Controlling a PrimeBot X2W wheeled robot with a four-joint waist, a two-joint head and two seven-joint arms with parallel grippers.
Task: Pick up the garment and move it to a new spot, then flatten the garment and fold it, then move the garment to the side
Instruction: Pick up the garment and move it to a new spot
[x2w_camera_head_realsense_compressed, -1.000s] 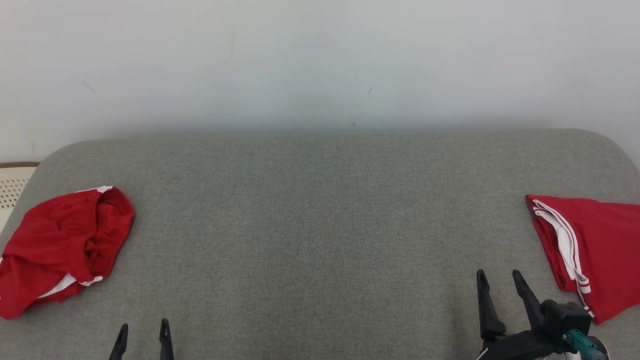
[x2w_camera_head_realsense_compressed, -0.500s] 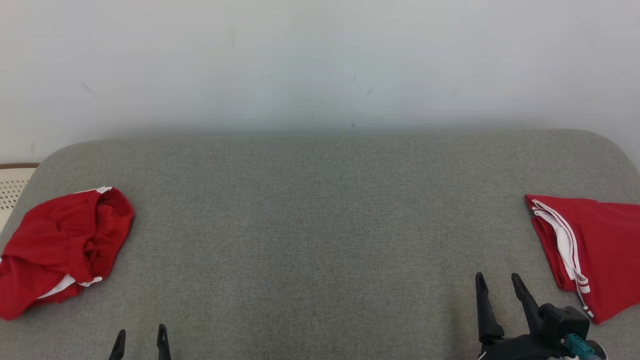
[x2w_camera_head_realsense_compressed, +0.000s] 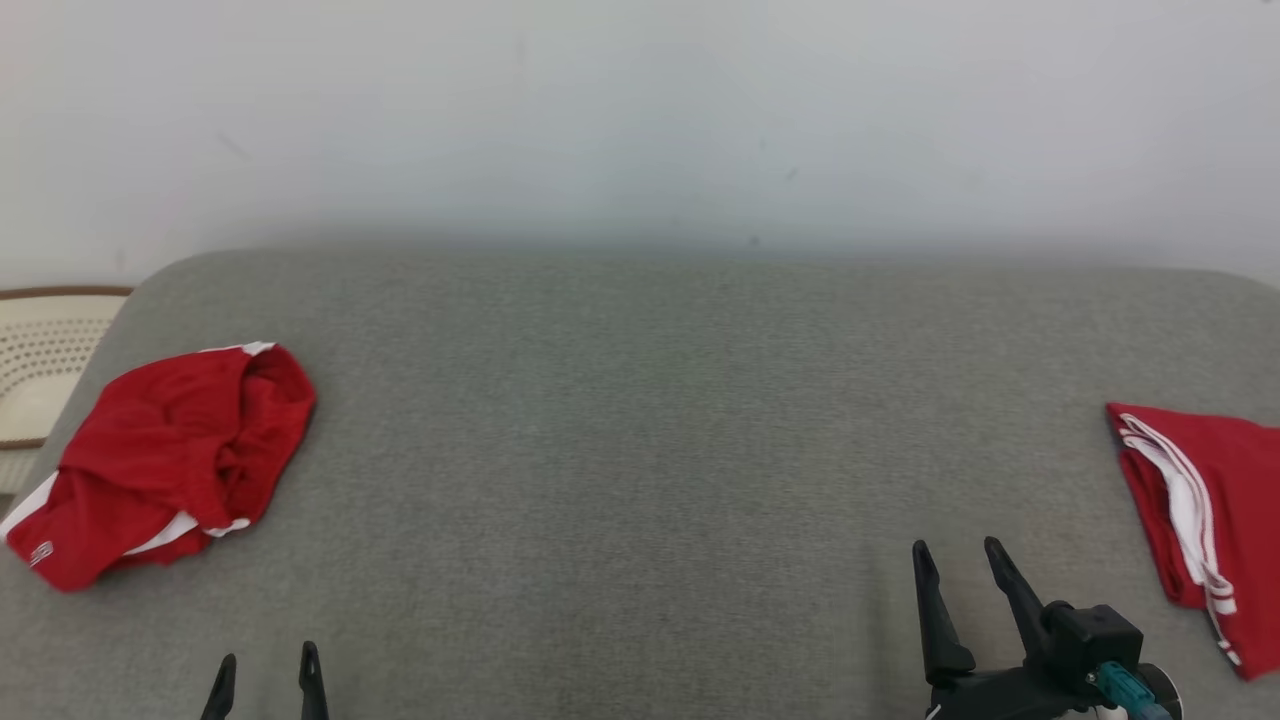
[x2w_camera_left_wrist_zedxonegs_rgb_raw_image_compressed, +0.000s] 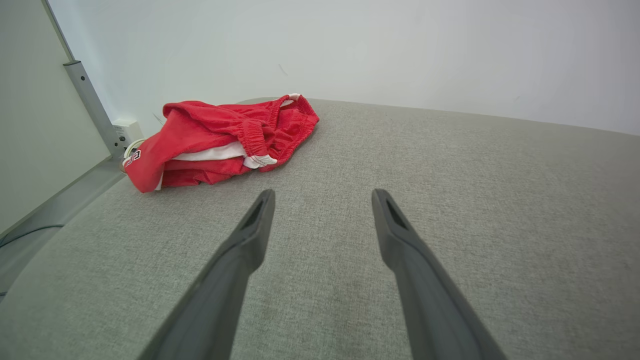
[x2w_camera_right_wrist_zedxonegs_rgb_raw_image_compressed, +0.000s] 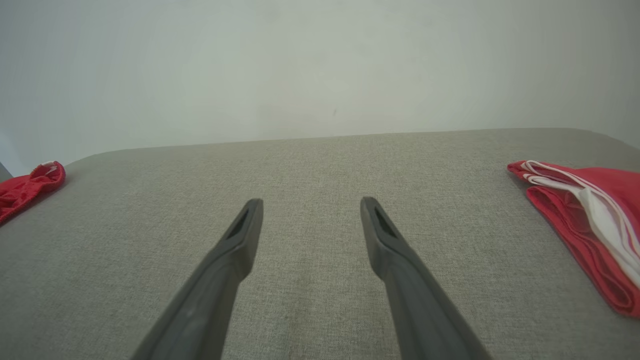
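Grey cushion (x2w_camera_head_realsense_compressed: 640, 420); crumpled garment (x2w_camera_head_realsense_compressed: 170, 460) near metal rail (x2w_camera_left_wrist_zedxonegs_rgb_raw_image_compressed: 90, 105), folded garment (x2w_camera_head_realsense_compressed: 1225, 480); left pincer (x2w_camera_head_realsense_compressed: 268, 660), right pincer (x2w_camera_head_realsense_compressed: 955, 548) both wide.

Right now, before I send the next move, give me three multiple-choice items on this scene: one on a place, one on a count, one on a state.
1. Where on the grey padded surface do the crumpled red shorts lie?
A. near its left end
B. in the middle
C. at its far right end

2. How many red garments lie on it?
A. one
B. two
C. three

3. How does the left claw stand?
A. shut on cloth
B. open, empty
C. shut, empty

Key:
1 A, the head view shows them at the left.
2 B, the shorts plus a folded striped garment.
3 B, its fingers stand apart over bare fabric.
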